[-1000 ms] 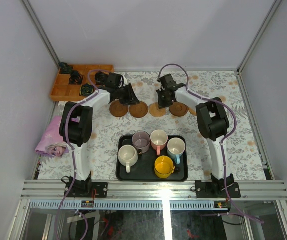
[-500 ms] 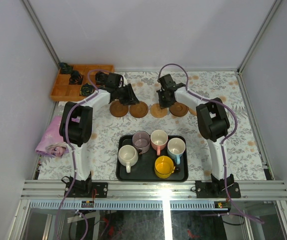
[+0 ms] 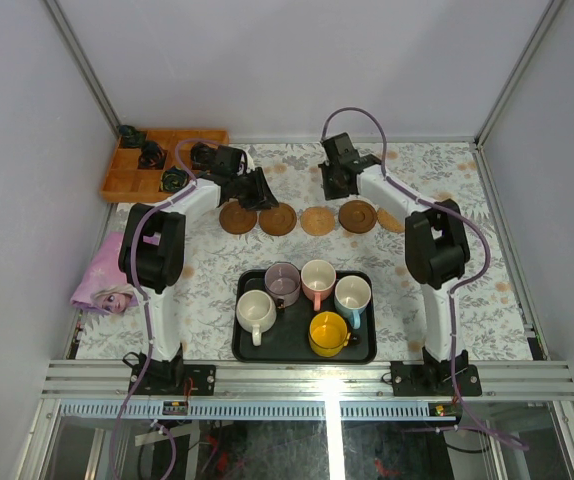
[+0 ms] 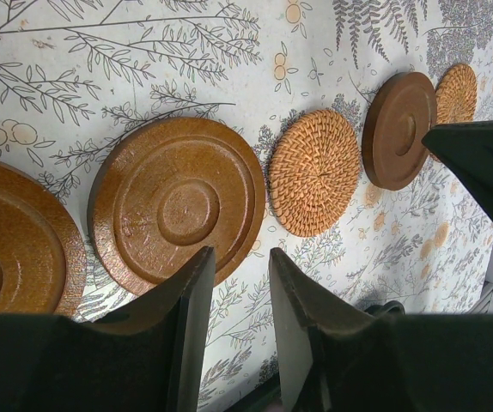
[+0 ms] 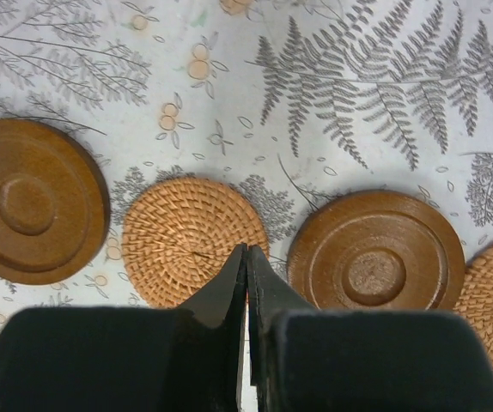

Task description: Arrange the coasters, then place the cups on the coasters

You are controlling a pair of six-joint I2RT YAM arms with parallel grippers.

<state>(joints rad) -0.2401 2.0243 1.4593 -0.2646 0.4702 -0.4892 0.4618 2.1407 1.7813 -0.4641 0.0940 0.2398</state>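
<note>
Five coasters lie in a row across the table: wood point(image 3: 237, 217), wood point(image 3: 277, 219), woven point(image 3: 317, 220), dark wood point(image 3: 357, 215) and woven point(image 3: 392, 220). My left gripper point(image 3: 261, 190) hovers over the row's left end, open and empty; in its wrist view its tips point(image 4: 240, 253) stand beside a wood coaster point(image 4: 178, 206). My right gripper point(image 3: 332, 183) is shut on nothing, its tip point(image 5: 246, 249) above the gap between a woven coaster point(image 5: 193, 240) and a wood one point(image 5: 375, 262). The cream point(image 3: 257, 312), mauve point(image 3: 283, 283), pink point(image 3: 318, 280), blue point(image 3: 353, 296) and yellow point(image 3: 328, 333) cups stand in the black tray point(image 3: 247, 350).
An orange wooden box point(image 3: 127, 185) holding black parts sits at the back left. A pink cloth with a doll print point(image 3: 107, 280) lies at the left edge. Frame posts and walls close in the table on three sides.
My right gripper has lifted and pulled back from the coaster row toward the far side, uncovering the dark wood coaster. The left arm and the cups have not moved.
</note>
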